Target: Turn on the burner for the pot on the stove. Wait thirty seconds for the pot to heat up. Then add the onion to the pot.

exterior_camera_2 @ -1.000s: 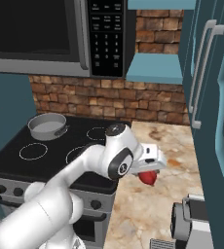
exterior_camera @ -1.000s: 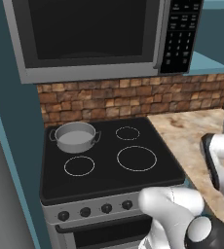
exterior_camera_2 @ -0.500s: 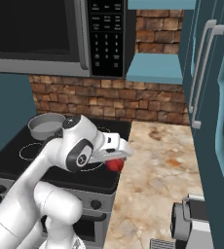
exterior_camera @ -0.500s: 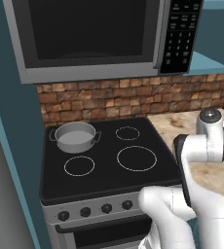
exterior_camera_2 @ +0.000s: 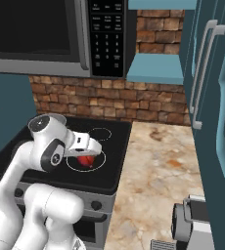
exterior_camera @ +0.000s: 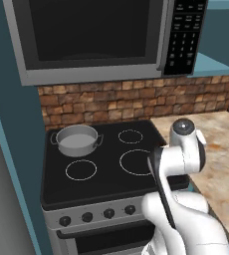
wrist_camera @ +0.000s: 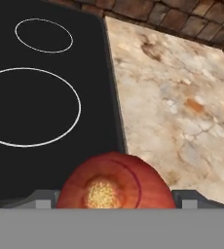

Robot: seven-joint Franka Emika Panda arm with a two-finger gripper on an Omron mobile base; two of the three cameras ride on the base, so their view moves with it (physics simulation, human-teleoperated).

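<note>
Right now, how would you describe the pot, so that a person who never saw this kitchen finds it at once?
Look under the dark-windowed microwave at the flat black glass stove top. On its back left ring stands the small shallow grey metal pot. It alone rises from the glass; the other rings are bare.

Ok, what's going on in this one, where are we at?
The white arm is carrying the red onion in its gripper, held above the black glass stove near its front right ring. In the hand view the onion sits between the fingertips. The small grey pot stands on the back left burner, with nothing in it, so the onion has yet to go in.
</note>
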